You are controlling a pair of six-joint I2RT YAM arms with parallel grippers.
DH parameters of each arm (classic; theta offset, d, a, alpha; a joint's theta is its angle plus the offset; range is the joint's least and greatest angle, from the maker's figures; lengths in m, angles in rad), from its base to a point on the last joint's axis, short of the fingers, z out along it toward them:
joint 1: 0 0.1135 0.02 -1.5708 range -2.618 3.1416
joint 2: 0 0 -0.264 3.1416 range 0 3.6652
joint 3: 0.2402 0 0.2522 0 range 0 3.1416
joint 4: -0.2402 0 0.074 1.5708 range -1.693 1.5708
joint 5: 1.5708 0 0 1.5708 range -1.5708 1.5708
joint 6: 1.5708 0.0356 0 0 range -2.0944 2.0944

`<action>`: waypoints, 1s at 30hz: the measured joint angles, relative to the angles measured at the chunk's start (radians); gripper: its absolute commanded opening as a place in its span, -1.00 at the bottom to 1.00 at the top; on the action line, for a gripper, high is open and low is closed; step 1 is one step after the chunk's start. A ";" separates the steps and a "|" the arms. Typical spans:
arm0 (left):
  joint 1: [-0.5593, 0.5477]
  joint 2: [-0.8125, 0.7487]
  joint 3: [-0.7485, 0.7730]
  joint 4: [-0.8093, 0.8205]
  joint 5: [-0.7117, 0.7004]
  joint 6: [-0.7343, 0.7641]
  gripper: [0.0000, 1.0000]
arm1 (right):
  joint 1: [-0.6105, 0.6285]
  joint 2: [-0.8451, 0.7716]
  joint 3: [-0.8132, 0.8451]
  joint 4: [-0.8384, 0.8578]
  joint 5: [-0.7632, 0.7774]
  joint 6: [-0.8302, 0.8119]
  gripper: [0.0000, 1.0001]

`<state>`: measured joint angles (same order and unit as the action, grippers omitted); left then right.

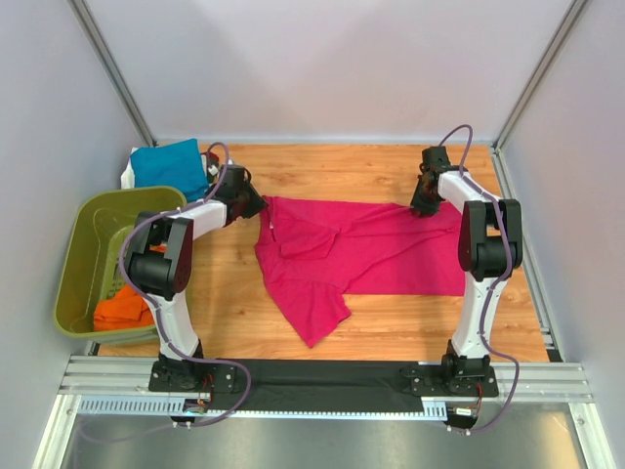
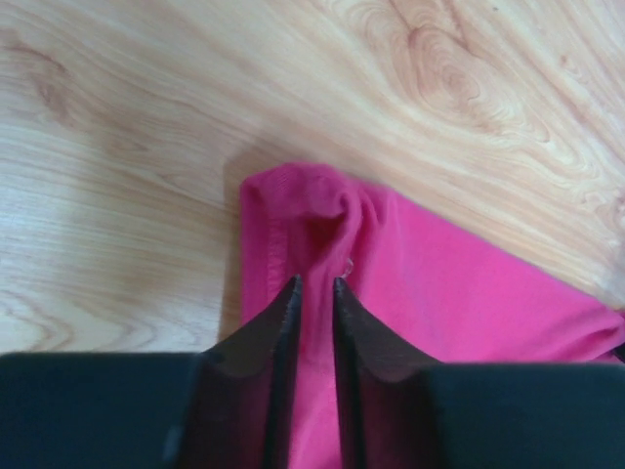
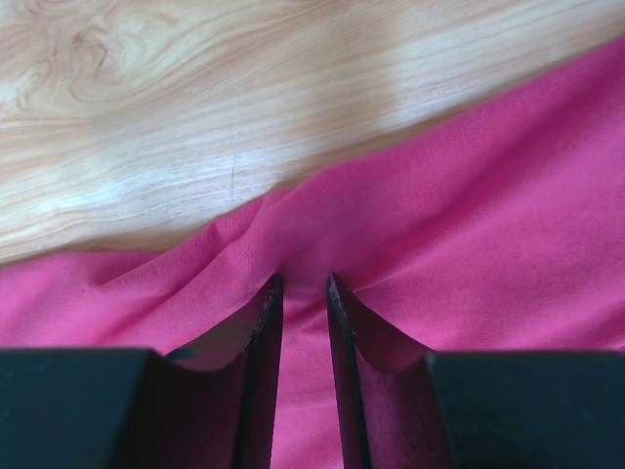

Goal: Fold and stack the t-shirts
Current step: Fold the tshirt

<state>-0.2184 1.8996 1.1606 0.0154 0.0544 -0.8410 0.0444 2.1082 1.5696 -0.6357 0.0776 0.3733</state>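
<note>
High rear overhead view; two close wrist views down onto the same magenta-pink t-shirt point(image 1: 391, 249)

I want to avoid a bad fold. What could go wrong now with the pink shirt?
The left gripper is opening over a small bunched corner of the pink shirt, so the cloth may slip out once gripped. The right gripper pinches a puckered edge; pulling could stretch it unevenly. Its near flap lies crumpled and may fold crooked.

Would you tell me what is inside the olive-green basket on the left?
Bunched orange t-shirts lie at the near end of the basket; its far part is bare. The left arm covers its right side, hiding anything there.
</note>
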 measured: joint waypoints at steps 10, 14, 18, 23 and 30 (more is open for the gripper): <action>0.000 -0.002 -0.061 0.042 0.053 0.006 -0.30 | 0.000 0.000 0.000 0.000 0.000 0.000 -0.47; 0.000 -0.002 -0.065 0.060 0.089 0.009 -0.35 | 0.000 0.000 0.000 0.000 0.000 0.000 -0.47; 0.000 -0.001 -0.065 0.084 0.106 0.009 -0.59 | 0.000 0.000 0.000 0.000 0.000 0.000 -0.47; 0.000 0.000 -0.065 0.085 0.105 0.010 -0.55 | 0.000 0.000 0.000 0.000 0.000 0.000 -0.47; 0.000 0.000 -0.065 0.077 0.094 0.019 -0.18 | 0.000 0.000 0.000 0.000 0.000 0.000 -0.47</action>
<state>-0.2184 1.8992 1.0954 0.0929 0.1482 -0.8219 0.0444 2.1082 1.5696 -0.6357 0.0772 0.3733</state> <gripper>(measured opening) 0.402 0.265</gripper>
